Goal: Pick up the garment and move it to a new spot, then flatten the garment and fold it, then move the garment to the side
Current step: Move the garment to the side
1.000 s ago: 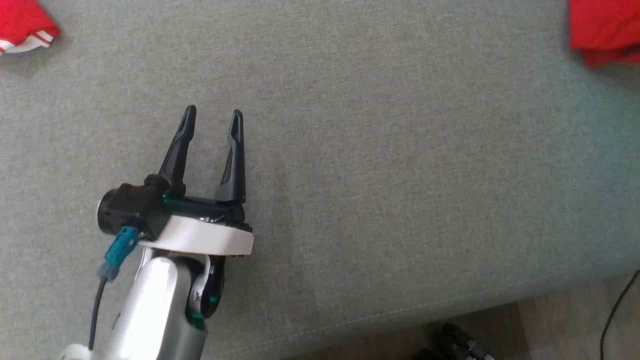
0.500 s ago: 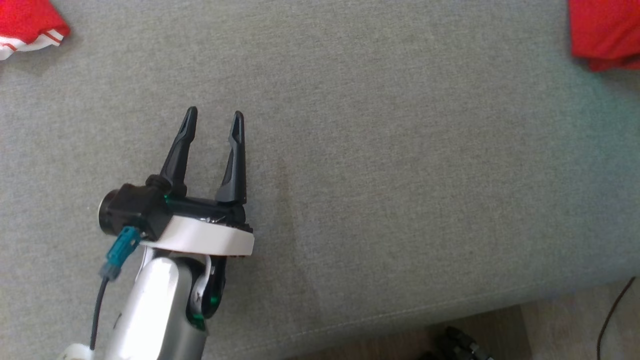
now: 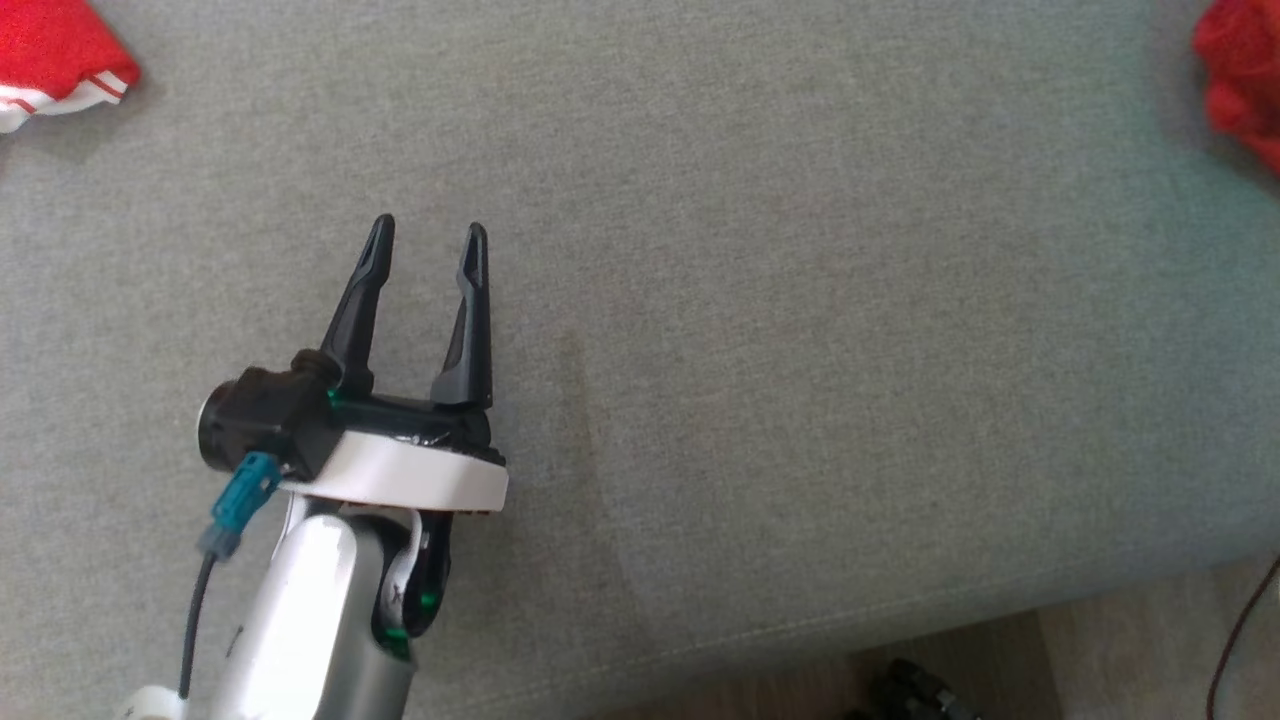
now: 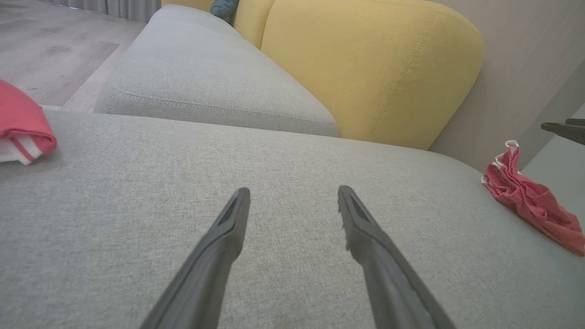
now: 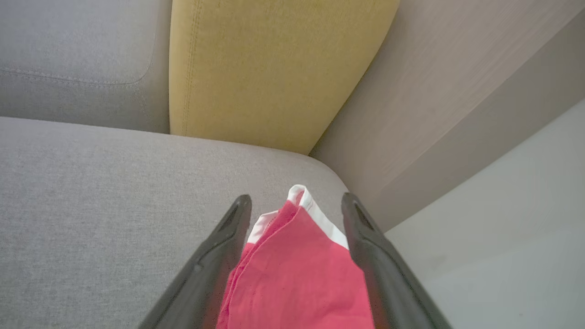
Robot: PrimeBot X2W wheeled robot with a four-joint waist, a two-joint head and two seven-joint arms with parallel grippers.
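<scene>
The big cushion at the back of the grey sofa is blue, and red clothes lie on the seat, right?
No, the back cushion is yellow, not blue; the left wrist view shows it. The sofa seat is grey, and red clothes do lie on it: a folded red garment at that view's left, a crumpled red garment at its right.

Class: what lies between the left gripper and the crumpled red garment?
Bare grey cushion stretches from left gripper to crumpled red garment, per the head view.
</scene>
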